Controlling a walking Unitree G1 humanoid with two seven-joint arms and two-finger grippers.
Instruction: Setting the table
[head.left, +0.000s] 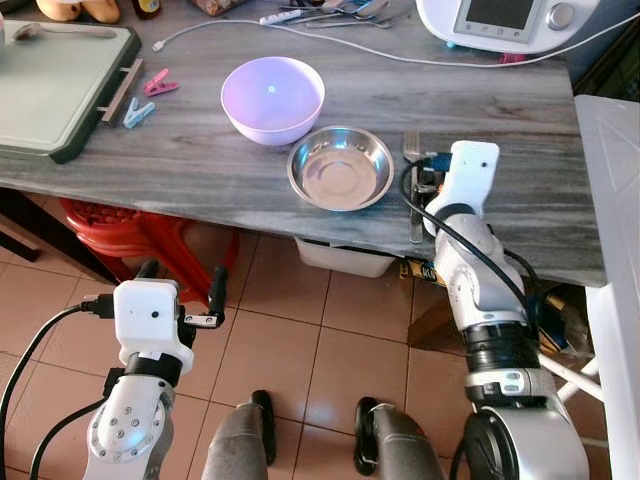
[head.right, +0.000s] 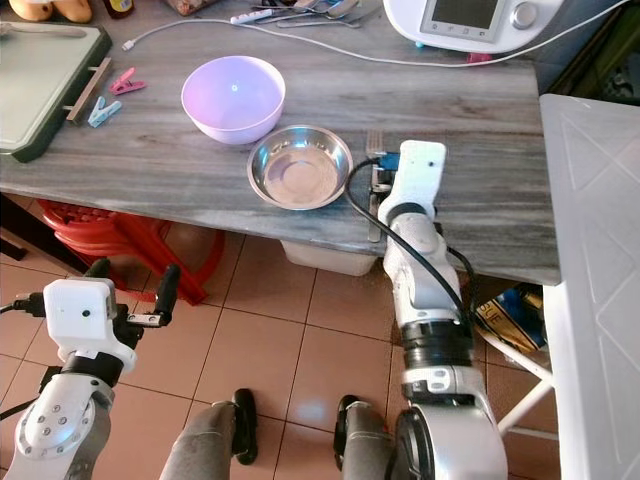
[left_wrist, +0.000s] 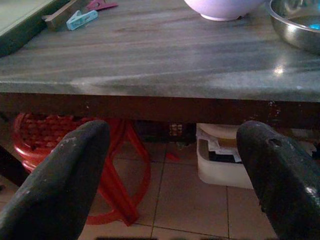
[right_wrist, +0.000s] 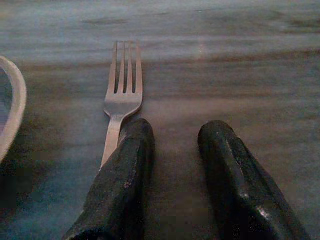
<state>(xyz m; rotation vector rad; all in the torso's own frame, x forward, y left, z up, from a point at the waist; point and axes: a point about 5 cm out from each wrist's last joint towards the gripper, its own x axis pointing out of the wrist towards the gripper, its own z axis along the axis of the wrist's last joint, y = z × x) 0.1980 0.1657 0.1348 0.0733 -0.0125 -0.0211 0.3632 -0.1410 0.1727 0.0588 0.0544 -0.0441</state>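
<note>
Here the right pincer rests open beside an unmarked fork.

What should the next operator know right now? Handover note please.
Right gripper: open, low over the table, fork lying just outside its left finger, not held.
Left gripper: open, idle below the table edge.
Fork lies right of the steel bowl; lilac bowl behind it, touching or nearly so.
Done: bowls and fork are laid out.
Left: withdraw the right arm; check fork alignment.
</note>
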